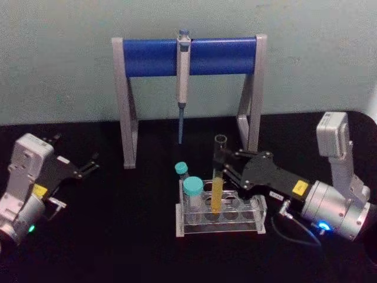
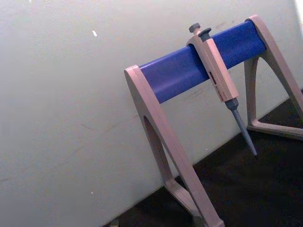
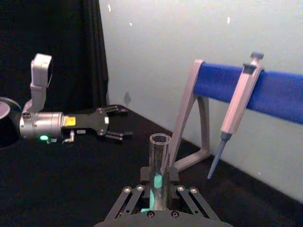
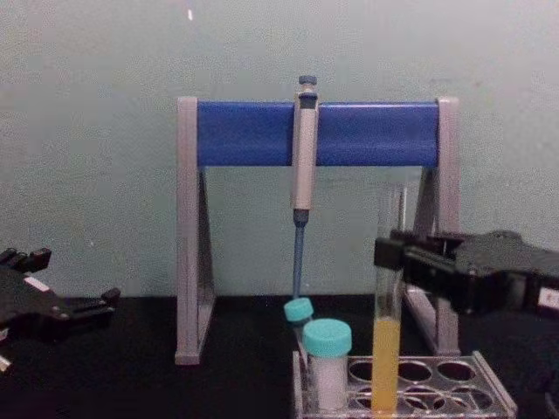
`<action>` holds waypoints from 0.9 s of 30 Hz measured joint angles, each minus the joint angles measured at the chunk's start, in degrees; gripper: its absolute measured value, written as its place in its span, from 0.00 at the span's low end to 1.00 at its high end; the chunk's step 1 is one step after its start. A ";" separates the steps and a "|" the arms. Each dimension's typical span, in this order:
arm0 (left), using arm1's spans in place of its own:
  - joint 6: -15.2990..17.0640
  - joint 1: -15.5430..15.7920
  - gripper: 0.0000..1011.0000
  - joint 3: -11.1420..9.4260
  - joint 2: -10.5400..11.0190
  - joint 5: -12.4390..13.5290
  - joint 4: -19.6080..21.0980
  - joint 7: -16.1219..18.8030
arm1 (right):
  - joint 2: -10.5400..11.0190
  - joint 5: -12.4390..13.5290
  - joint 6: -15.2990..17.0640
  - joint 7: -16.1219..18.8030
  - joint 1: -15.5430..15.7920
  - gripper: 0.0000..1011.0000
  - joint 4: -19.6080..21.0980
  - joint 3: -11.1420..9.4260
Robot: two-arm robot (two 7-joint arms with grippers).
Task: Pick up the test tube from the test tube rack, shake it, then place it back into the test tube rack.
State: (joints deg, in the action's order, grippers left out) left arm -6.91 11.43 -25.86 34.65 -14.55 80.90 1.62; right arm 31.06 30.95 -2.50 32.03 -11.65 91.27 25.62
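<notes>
The test tube [image 1: 218, 177] holds yellow-orange liquid and stands upright in the clear test tube rack [image 1: 253, 227], in a front-row hole. My right gripper [image 1: 225, 167] reaches in from the right at the tube's upper half. In the right wrist view its fingers press against both sides of the test tube [image 3: 159, 161]. From the chest, one finger crosses in front of the test tube [image 4: 389, 349], above the liquid, and the tube's bottom sits inside the test tube rack [image 4: 489, 393]. My left gripper [image 1: 88, 166] rests open and empty at the far left, low over the table.
A grey-legged stand with a blue bar [image 1: 188, 56] rises behind the rack, and a pipette [image 1: 182, 76] hangs from it. A wide teal-capped tube [image 1: 192, 187] and a slim teal-capped tube [image 1: 181, 168] stand at the rack's left end. The table is black.
</notes>
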 joint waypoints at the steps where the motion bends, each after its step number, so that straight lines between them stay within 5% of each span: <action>1: 0.00 0.00 0.99 0.00 0.00 0.00 0.00 0.00 | 0.06 0.02 0.00 -0.06 0.09 0.23 0.32 -0.19; 12: 0.00 0.00 0.99 0.00 0.00 0.00 0.00 0.00 | 0.18 0.75 -0.41 -0.62 -0.02 0.23 3.18 -2.37; 27: 0.00 0.00 0.99 0.00 0.00 0.00 0.00 0.00 | -1.52 0.83 0.55 -0.98 -3.90 0.23 0.11 -2.73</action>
State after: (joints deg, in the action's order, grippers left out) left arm -6.91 11.43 -25.86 34.65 -14.55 80.90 1.62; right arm 29.54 31.78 -1.94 31.05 -15.56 91.38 22.89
